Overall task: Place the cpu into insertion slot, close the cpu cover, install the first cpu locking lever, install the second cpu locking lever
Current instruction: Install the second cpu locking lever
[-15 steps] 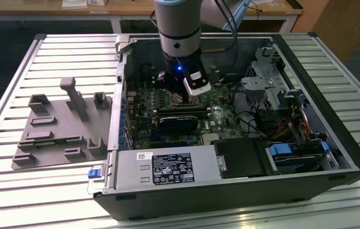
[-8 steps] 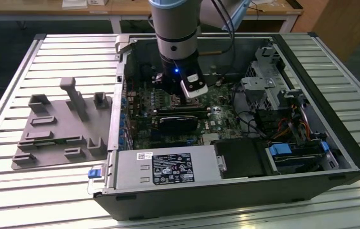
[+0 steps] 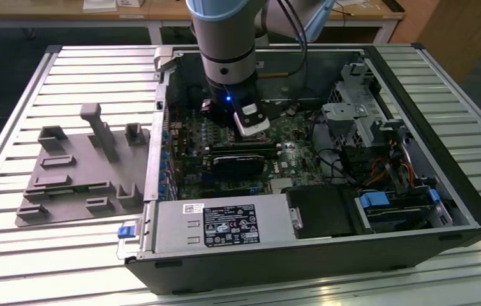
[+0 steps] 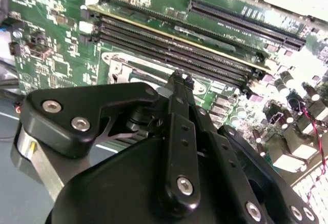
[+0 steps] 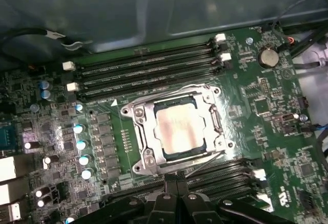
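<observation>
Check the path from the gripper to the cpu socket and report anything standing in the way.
Nothing visible blocks it. In the first wrist view the gripper sits at the edge of the socket; the cpu already lies in the insertion slot with the cpu cover down around it. Only bare motherboard lies between them.

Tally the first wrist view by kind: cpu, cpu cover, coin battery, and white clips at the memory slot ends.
cpu: 1
cpu cover: 1
coin battery: 1
white clips: 6
Total: 9
</observation>
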Controlling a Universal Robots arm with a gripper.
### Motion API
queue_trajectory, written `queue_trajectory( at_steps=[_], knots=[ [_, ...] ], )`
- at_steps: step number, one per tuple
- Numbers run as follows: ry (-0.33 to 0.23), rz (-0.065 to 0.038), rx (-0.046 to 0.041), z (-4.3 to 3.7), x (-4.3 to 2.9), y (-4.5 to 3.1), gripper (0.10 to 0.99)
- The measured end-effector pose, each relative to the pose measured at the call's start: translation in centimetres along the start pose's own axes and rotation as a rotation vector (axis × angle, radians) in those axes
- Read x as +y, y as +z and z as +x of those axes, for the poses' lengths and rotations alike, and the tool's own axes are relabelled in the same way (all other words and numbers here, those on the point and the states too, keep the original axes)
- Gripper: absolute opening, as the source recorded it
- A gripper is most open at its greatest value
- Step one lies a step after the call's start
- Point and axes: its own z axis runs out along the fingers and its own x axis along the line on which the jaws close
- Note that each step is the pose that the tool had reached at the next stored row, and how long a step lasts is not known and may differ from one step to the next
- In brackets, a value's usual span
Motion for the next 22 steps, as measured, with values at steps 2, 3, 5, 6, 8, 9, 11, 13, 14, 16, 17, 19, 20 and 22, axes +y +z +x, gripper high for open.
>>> queue_trajectory(
  at_steps=[2,3,5,6,8,9,11,13,14,16,17,19,20,22],
  knots=[
    [0.001,-0.007,0.0021,-0.03,-0.27,0.13,0.102],
    [0.001,-0.010,0.0030,-0.06,-0.42,0.19,0.102],
    [0.002,-0.017,0.0054,-0.09,-0.64,0.29,0.102],
    [0.003,-0.022,0.0068,-0.09,-0.73,0.34,0.102],
    [0.004,-0.034,0.0097,-0.08,-0.93,0.43,0.102],
    [0.005,-0.039,0.0110,-0.09,-1.07,0.47,0.102],
    [0.006,-0.045,0.0125,-0.13,-1.35,0.53,0.102],
    [0.007,-0.049,0.0138,-0.14,-1.53,0.62,0.102],
    [0.007,-0.053,0.0146,-0.11,-1.59,0.67,0.102],
    [0.008,-0.060,0.0166,-0.03,-1.67,0.79,0.102],
    [0.009,-0.064,0.0176,0.04,-1.72,0.83,0.102],
    [0.010,-0.074,0.0201,0.17,-1.80,0.93,0.102],
    [0.010,-0.078,0.0212,0.23,-1.86,0.98,0.102],
    [0.011,-0.084,0.0230,0.29,-1.99,1.11,0.102]
  ],
)
